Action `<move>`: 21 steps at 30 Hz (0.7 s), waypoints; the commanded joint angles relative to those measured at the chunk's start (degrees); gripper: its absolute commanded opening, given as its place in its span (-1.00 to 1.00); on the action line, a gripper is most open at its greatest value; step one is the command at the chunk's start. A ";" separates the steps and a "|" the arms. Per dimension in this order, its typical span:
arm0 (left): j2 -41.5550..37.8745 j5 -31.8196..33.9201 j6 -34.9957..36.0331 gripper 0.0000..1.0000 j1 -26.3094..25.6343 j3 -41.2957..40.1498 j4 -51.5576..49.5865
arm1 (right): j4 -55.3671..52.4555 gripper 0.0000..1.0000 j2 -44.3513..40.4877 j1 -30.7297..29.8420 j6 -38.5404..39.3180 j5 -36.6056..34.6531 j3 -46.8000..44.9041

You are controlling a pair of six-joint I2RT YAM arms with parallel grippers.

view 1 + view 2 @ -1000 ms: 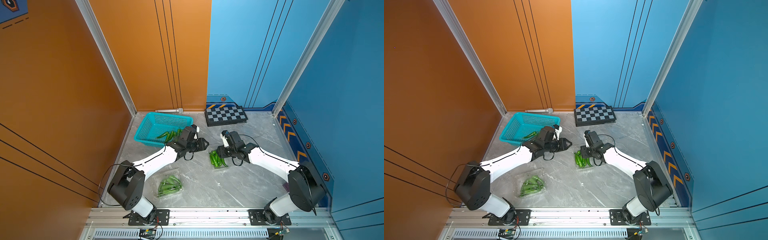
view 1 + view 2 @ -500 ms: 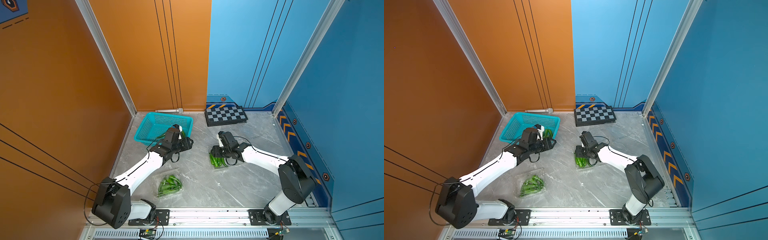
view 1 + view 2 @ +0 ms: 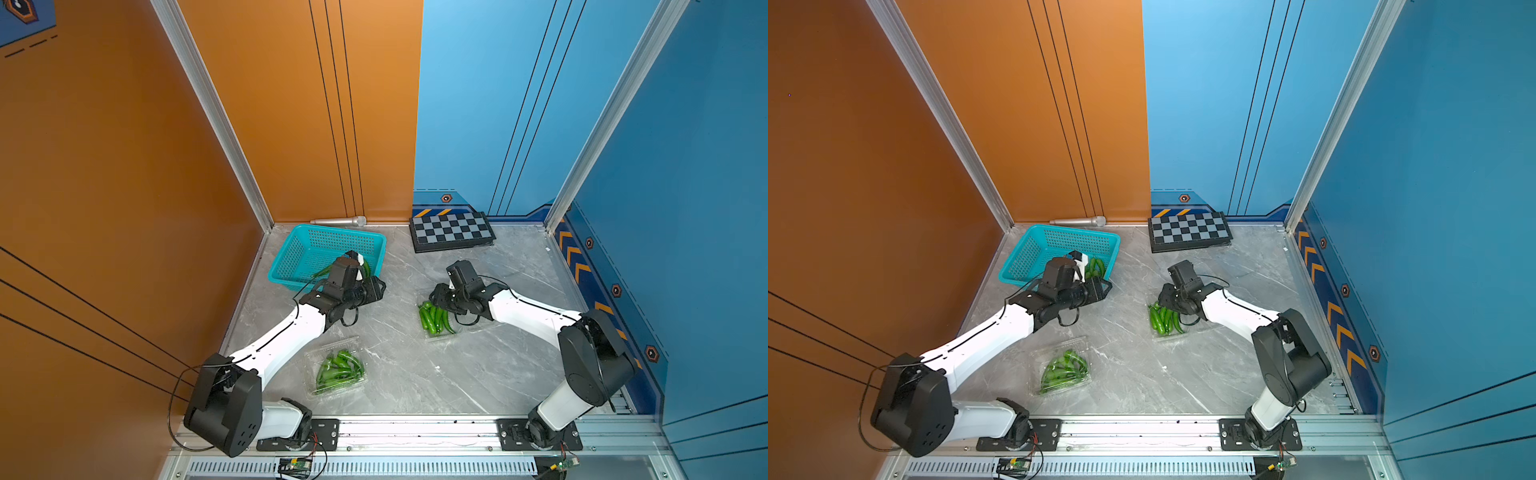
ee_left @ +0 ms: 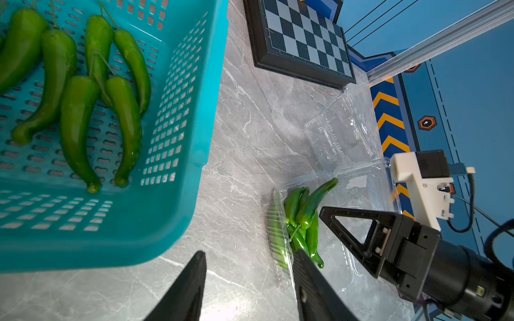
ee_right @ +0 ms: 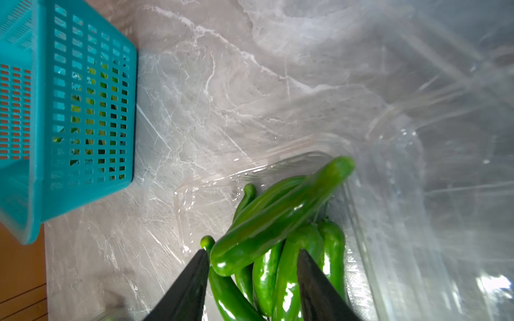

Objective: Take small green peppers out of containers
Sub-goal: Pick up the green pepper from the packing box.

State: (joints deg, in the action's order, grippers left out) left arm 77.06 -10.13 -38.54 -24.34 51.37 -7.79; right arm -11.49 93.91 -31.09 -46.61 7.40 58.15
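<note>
A pepper (image 5: pixel 281 214) atop the heap in the opened box (image 5: pixel 211 191) is straddled by the right gripper (image 5: pixel 253 251), apparently for lifting out, a firm pinch not discernible, while the left gripper (image 4: pixel 250 253) is held agape and empty, the basket (image 4: pixel 180 139) of peppers (image 4: pixel 75 125) just beside it.

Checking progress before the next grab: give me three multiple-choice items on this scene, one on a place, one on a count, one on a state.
1. Where do the unpacked peppers lie? A) in the teal basket B) on the chessboard C) beside the microphone
2. How many clear containers hold peppers? A) one B) two C) three
3. The left pincer is: A) open and empty B) shut on a pepper C) shut on the basket rim
Answers: A, they rest on the basket's floor; B, the open container and the front container are filled; A, nothing sits between its spread jaws.
</note>
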 commanded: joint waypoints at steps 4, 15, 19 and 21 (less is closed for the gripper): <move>1.47 -2.00 0.88 0.06 0.60 -0.62 0.83 | 1.05 0.04 2.18 0.94 -5.86 2.22 1.07; 1.85 -2.95 0.69 0.06 1.31 -1.34 2.04 | 4.15 -0.03 6.12 1.30 -9.35 4.32 1.65; 2.13 -3.24 0.69 0.06 1.38 -1.48 2.36 | 5.42 -0.11 6.04 1.56 -9.51 4.57 2.00; 2.29 -3.51 0.64 0.06 1.53 -1.62 2.69 | 5.65 -0.20 7.09 1.73 -9.51 5.42 2.58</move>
State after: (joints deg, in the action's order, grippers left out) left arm 78.65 -12.21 -38.57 -23.51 50.63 -6.50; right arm -7.27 99.77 -29.89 -55.33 11.60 58.96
